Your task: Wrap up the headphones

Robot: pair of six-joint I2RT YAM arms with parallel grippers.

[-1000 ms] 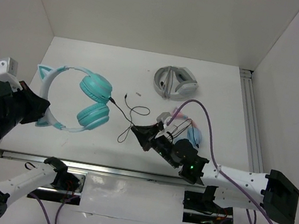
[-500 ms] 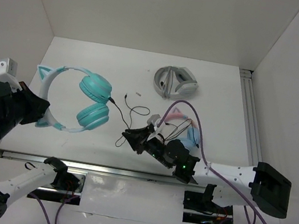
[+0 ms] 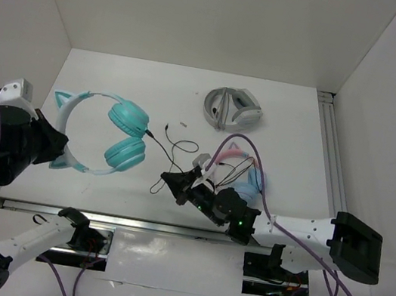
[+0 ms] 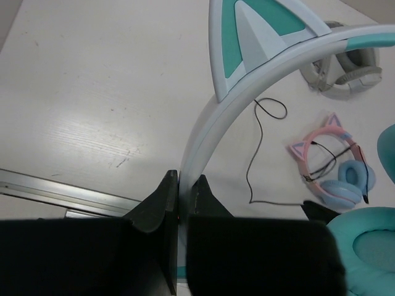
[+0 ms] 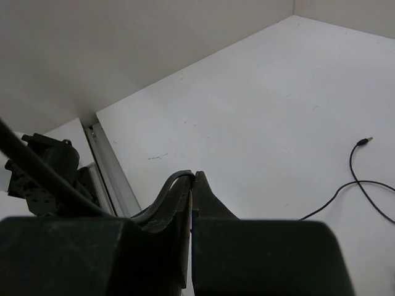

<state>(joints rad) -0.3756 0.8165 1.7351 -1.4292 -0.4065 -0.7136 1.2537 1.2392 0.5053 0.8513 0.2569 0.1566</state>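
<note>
Clamping the headphones by their headband, the left gripper holds them; the right gripper pinches the cable, loose at their 3 o'clock, nothing wound yet.

3 headphones: 1 teal pair, 1 pink pair, 1 grey pair — 1 cable — 2 grippers: left gripper, right gripper.

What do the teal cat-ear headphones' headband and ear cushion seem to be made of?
Headband: likely hard plastic, smooth and pale, with crisp moulded edges and a soft sheen. Ear cushion: probably padded leatherette, matte teal, a puffy rounded ring; uncertain.
</note>
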